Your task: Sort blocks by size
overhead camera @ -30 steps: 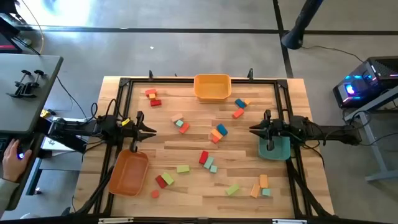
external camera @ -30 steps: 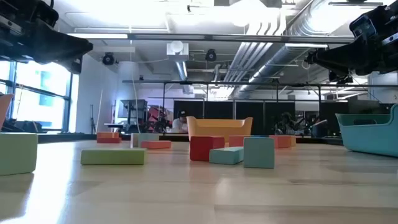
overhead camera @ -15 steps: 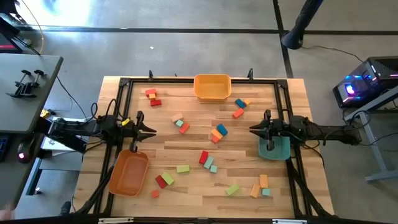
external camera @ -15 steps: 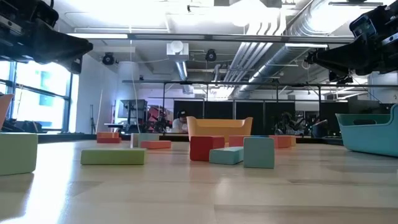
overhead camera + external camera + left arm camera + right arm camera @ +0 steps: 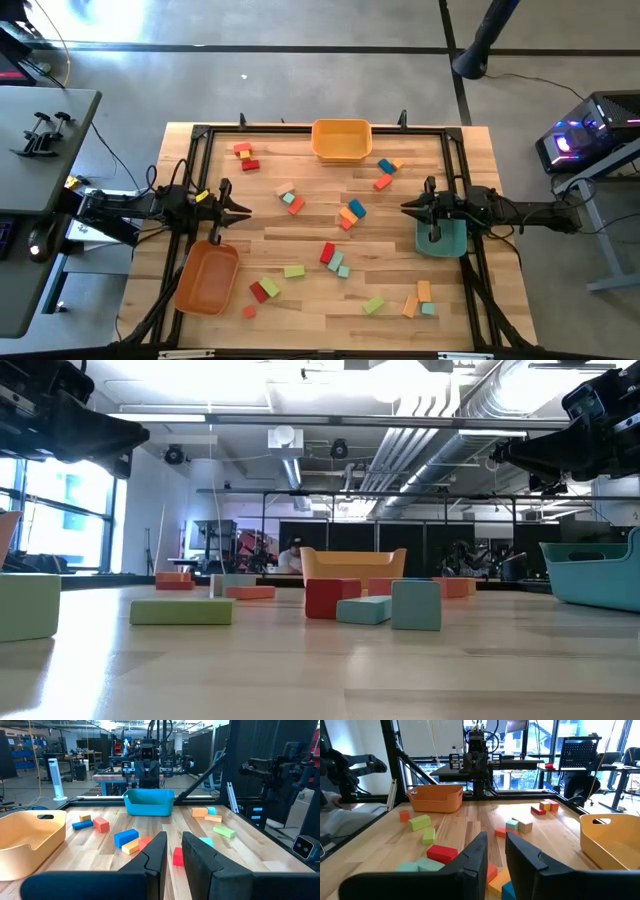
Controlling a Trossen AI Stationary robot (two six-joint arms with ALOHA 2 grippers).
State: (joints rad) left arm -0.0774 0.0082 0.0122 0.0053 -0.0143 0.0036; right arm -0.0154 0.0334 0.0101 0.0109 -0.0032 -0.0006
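Blocks point(image 5: 345, 214) lie scattered across table point(image 5: 270, 225) – none in yellow tray point(image 5: 341, 140), orange tray point(image 5: 206, 278) or teal tray point(image 5: 441, 238). We see left gripper point(image 5: 246, 211) narrowed, empty; right gripper point(image 5: 405, 209) slightly open, empty. Our worry – crowded mid-table clusters; descending fingers could nudge neighbours or grab two.

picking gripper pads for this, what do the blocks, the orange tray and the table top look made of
Blocks: probably painted wood, with flat matte colours and crisp edges. Orange tray: likely moulded plastic, with smooth rounded walls, a uniform colour and a slight sheen. Table top: pale wood planks, with visible grain and seams, lightly glossy in the low view.
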